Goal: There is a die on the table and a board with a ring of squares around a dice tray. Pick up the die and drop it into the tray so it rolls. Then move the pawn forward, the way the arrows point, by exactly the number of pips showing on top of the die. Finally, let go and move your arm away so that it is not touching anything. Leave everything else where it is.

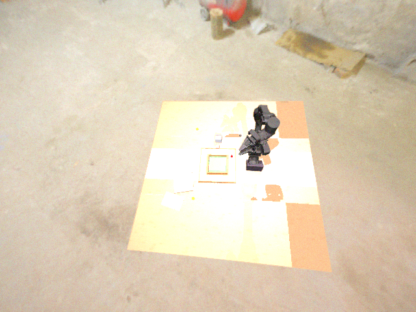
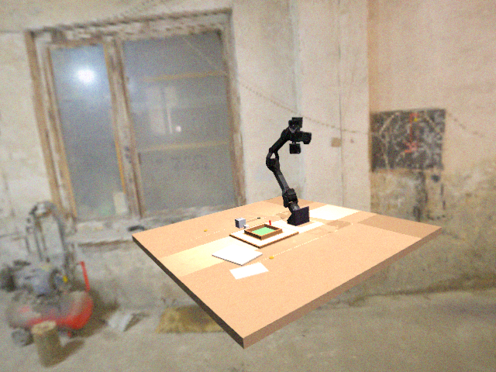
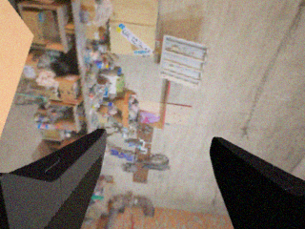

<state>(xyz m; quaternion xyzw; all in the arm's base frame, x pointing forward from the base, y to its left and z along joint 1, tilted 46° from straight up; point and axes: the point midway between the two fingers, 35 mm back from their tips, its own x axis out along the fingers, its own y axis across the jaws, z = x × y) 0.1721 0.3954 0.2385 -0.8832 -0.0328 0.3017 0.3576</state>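
The board (image 1: 205, 177) (image 2: 286, 232) lies left of the arm's base, with the dice tray (image 1: 217, 173) (image 2: 272, 234) at its middle; the tray's green floor shows no die. The red pawn (image 1: 231, 156) (image 2: 270, 222) stands on the board's corner nearest the arm. A tiny white thing (image 2: 246, 226), probably the die, lies just outside the board's edge, beside a larger grey box; its pips are unreadable. My gripper (image 3: 159, 140) is open and empty, raised high above the table and away from the die and pawn. The arrows and single squares cannot be made out.
The grey box (image 1: 218, 138) (image 2: 240, 222) stands behind the board. A small dark object (image 1: 240, 135) (image 2: 258, 218) lies near it. Two yellow discs (image 1: 197, 129) (image 1: 193, 197) and two white sheets (image 2: 237, 254) (image 2: 248, 270) lie around the board. Glare hides detail.
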